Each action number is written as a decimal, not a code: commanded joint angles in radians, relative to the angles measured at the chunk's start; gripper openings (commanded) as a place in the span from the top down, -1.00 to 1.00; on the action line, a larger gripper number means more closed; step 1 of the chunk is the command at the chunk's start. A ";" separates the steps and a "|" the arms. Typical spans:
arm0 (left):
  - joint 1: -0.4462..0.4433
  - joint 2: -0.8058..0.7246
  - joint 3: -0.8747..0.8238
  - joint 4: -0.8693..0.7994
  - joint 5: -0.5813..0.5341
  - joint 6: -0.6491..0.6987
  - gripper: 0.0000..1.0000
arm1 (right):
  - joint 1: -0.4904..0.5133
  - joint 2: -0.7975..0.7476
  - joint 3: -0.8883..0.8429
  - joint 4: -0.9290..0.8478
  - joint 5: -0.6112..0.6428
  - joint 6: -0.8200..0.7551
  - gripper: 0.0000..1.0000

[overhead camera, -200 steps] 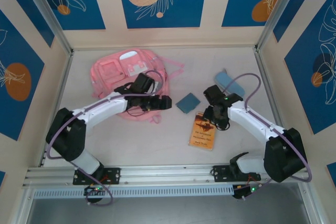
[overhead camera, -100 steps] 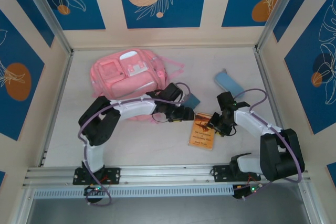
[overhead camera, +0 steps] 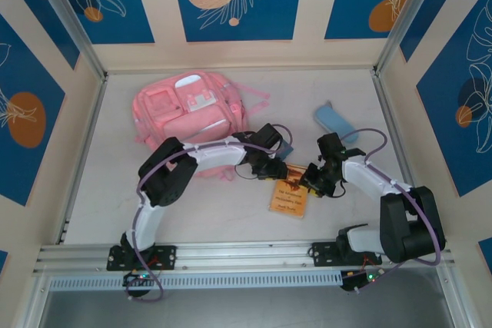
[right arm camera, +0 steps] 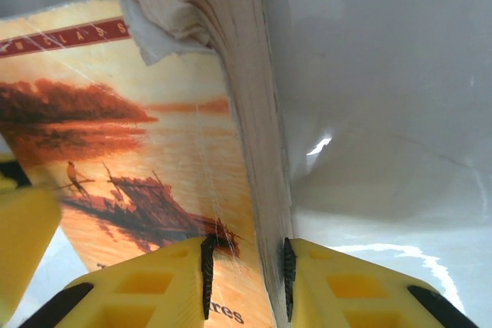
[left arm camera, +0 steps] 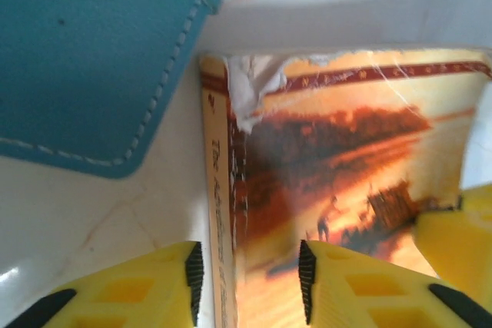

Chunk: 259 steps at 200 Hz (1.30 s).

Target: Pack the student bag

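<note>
My right gripper (right arm camera: 246, 282) pinches the page edge of the book (right arm camera: 154, 151). My left gripper (left arm camera: 250, 282), half-open, straddles its spine, apparently bracing both sides for lifting. The backpack (overhead camera: 188, 113) lies far-left.

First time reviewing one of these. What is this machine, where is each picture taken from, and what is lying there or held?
Two robot arms are bolted at the near edge of a table, each ending in a two-finger gripper. The wide picture comes from a camera above and behind them; both close-ups come from wrist cameras. On the table lie a pink backpack, a light-blue pencil case, a teal case and an orange paperback. The left gripper straddles the paperback's spine, the right gripper its page edge; whether either clamps it I cannot tell.
</note>
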<state>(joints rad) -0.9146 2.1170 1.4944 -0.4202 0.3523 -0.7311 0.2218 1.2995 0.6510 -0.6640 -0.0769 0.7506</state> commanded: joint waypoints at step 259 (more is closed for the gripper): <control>0.323 -0.544 -0.365 0.192 0.226 0.044 -0.84 | -0.005 -0.246 0.201 0.196 -0.474 -0.189 1.00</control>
<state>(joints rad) -0.6323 1.6108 1.2221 -0.3481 0.4152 -0.6670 0.2214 1.0786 0.7776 -0.5602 -0.3569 0.5739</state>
